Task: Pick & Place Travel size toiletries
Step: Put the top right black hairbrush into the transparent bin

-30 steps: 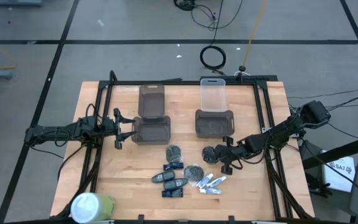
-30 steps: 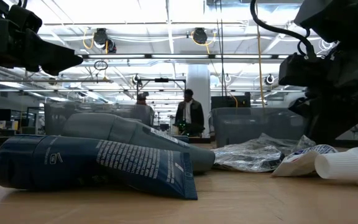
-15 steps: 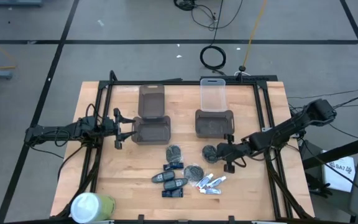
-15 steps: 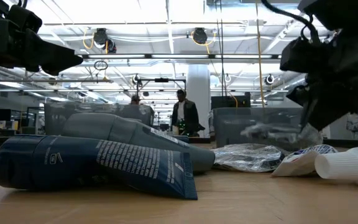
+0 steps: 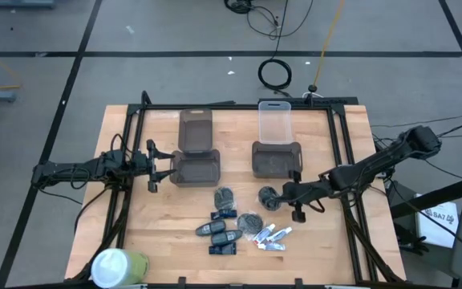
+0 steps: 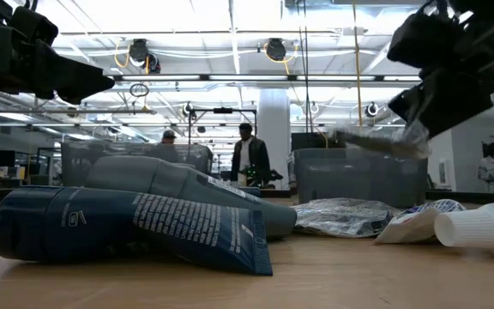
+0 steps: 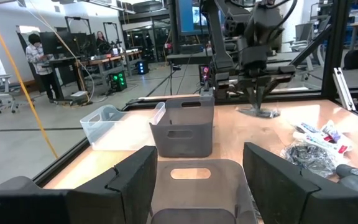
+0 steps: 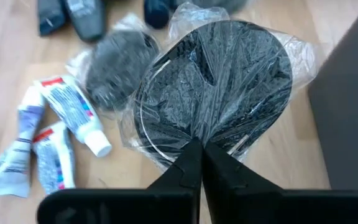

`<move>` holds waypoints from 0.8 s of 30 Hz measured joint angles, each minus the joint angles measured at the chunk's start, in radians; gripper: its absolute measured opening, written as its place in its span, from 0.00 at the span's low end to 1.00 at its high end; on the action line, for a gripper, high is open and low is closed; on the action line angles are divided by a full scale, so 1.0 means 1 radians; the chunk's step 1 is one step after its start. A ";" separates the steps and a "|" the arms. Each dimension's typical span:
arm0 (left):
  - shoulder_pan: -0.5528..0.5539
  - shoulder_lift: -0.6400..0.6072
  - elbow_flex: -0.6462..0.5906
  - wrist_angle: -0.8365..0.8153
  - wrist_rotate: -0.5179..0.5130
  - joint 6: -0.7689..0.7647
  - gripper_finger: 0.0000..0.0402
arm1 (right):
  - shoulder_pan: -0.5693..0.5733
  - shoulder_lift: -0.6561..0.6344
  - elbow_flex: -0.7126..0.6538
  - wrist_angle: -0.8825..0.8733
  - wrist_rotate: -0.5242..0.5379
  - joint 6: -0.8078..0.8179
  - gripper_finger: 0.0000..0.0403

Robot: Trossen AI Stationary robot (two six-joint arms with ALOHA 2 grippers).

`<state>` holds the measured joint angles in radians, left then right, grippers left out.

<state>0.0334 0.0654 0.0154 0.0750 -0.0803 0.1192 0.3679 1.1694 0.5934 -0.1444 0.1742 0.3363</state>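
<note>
Right gripper (image 8: 197, 155) is clamped on a wrapped dark round toiletry (image 8: 213, 87), lifted off the desk (image 5: 159, 233) — next, carry it over the grey bin (image 5: 276, 160); left gripper (image 5: 155, 167) waits, fingers apart.

The right claw (image 5: 277, 193) holds a wrapped dark puff (image 8: 213, 87) clear of the tabletop (image 5: 167, 233). The grey bin (image 5: 277, 160) stands just beyond it; white tubes (image 5: 272, 236) and another puff (image 5: 250, 221) crowd below. Its outer side looks bare, probably passable.

White tube (image 6: 487, 230) — cut off (frame edge), markings unreadable.
</note>
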 joint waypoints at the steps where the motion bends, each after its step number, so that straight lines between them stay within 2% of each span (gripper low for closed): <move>1: 0.000 0.000 0.000 0.000 0.000 0.000 0.58 | 0.000 -0.006 0.000 0.010 -0.012 -0.007 0.00; 10: 0.000 0.000 0.000 0.000 0.000 0.000 0.58 | 0.000 -0.018 -0.002 0.142 -0.083 -0.094 0.00; 16: 0.000 0.000 0.000 0.000 0.000 0.000 0.58 | 0.000 -0.018 -0.073 0.325 -0.153 -0.137 0.00; 24: 0.000 0.000 0.000 0.000 0.000 0.000 0.58 | -0.015 -0.067 -0.204 0.631 -0.186 -0.148 0.00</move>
<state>0.0334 0.0650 0.0152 0.0750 -0.0803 0.1192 0.3527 1.1023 0.3897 0.4866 -0.0120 0.1886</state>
